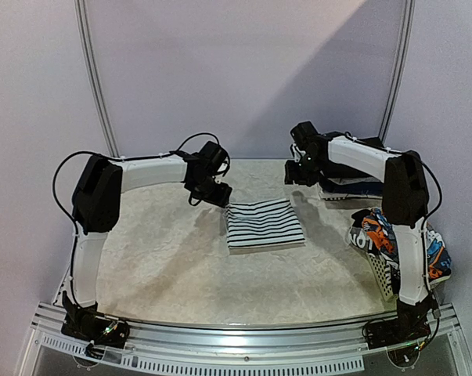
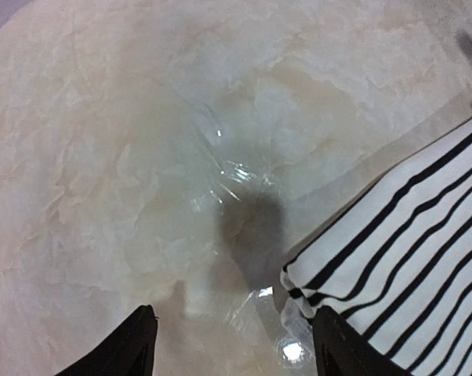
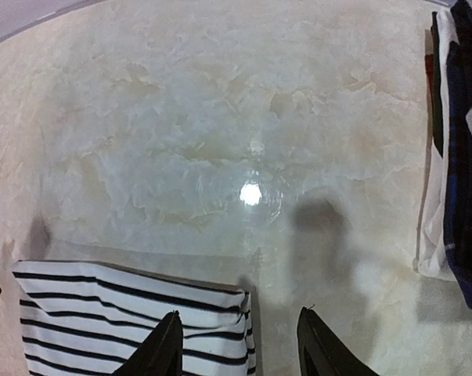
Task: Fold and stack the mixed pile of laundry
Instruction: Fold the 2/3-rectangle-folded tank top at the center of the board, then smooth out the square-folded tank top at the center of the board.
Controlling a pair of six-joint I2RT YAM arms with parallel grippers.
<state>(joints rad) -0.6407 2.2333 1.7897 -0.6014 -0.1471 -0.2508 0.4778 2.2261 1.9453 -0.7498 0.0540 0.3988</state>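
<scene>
The white, black-striped garment (image 1: 265,223) lies folded flat in the middle of the table (image 1: 165,251); the orange-and-blue printed garment (image 1: 376,235) sits bunched at its 3 o'clock edge. The left tool (image 2: 234,348) hovers at the stripes' 10 o'clock corner, the right tool (image 3: 239,345) at their 1 o'clock, both parted and empty.

Pale lilac wall (image 1: 243,70) behind a glossy marble-patterned table (image 1: 165,258), with straight metal rails (image 1: 95,78) rising against it. An aluminium rail (image 1: 243,333) edges the table's near side.
</scene>
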